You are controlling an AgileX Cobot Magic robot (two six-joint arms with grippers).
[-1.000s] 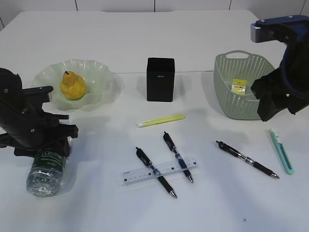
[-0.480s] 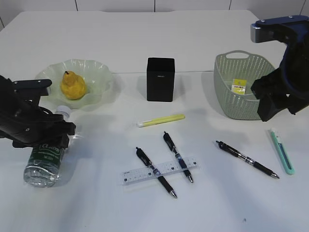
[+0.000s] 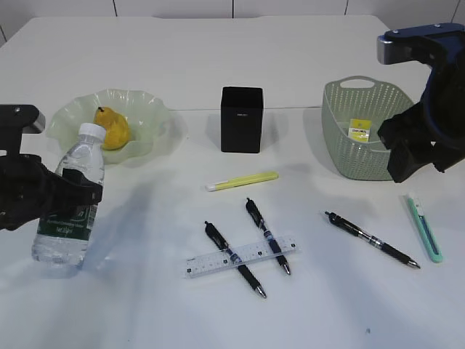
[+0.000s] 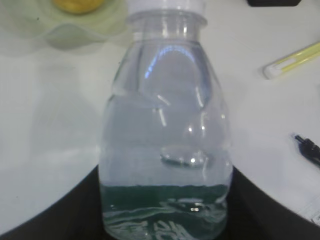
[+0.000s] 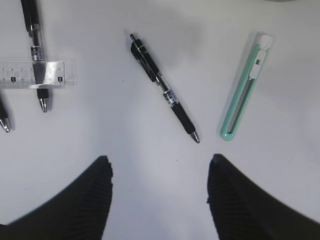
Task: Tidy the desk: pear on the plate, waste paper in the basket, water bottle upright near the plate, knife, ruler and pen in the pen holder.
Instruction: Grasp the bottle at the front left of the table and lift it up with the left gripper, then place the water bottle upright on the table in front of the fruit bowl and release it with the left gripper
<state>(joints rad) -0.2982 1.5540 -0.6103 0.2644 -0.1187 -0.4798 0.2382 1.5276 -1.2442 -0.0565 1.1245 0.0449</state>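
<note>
My left gripper (image 3: 67, 198) is shut on the label band of the clear water bottle (image 3: 70, 196), which is tilted about halfway to upright, just in front of the green plate (image 3: 149, 109). The bottle (image 4: 165, 115) fills the left wrist view. The yellow pear (image 3: 110, 128) lies on the plate. A yellow paper (image 3: 358, 129) sits in the basket (image 3: 341, 149). The knife (image 5: 245, 95), a black pen (image 5: 162, 87) and the ruler (image 5: 20, 74) lie on the table below my open, empty right gripper (image 5: 159, 165). The black pen holder (image 3: 241, 119) stands mid-table.
Two more black pens (image 3: 234, 259) (image 3: 267, 235) cross the ruler (image 3: 240, 259). A yellow highlighter (image 3: 241, 181) lies in front of the pen holder. The knife (image 3: 424, 227) lies near the table's right edge, below my right gripper (image 3: 418, 156).
The left gripper has raised the bottle from lying on its side to about halfway upright and moved it slightly back. The right arm has not moved.
</note>
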